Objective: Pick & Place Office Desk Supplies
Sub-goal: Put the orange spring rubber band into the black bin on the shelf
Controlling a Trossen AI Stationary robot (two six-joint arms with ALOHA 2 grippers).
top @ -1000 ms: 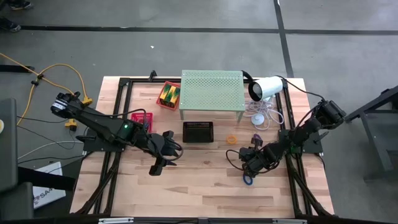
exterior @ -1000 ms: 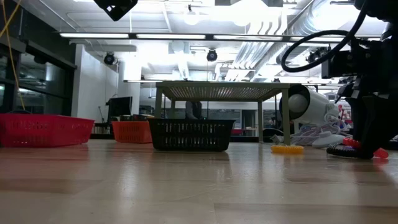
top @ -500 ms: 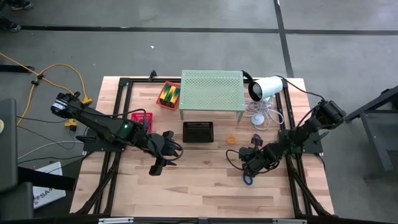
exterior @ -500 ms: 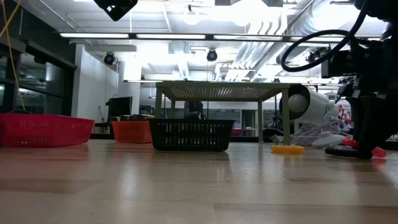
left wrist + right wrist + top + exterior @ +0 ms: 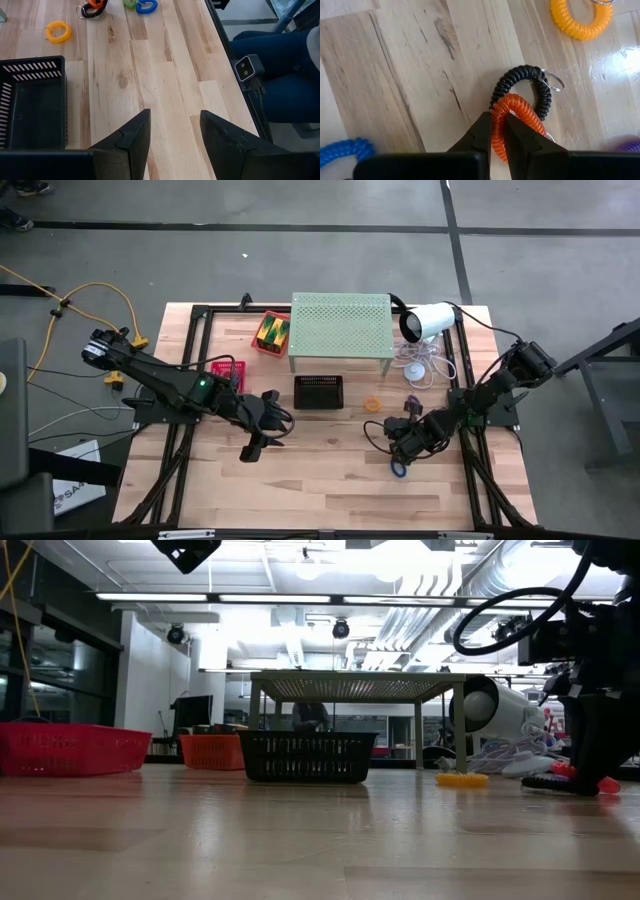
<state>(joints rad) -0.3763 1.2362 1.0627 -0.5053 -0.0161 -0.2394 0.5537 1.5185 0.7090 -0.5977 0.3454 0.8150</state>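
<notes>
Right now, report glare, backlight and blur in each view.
Low view: bright ceiling lights leave the black basket in silhouette. Right wrist view: glare on the wood near the yellow coil. High and left wrist views: even light, no blur.

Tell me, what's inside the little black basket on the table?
The black basket looks empty where the left wrist view sees in: only dark slatted walls and floor show. The near corner is hidden behind the left gripper, so something small could sit there.

No lettering, label, brand, number or sign can be read anywhere in these views except the print on the white sheet [image 5: 70, 492] beside the table, which starts with "SA".
</notes>
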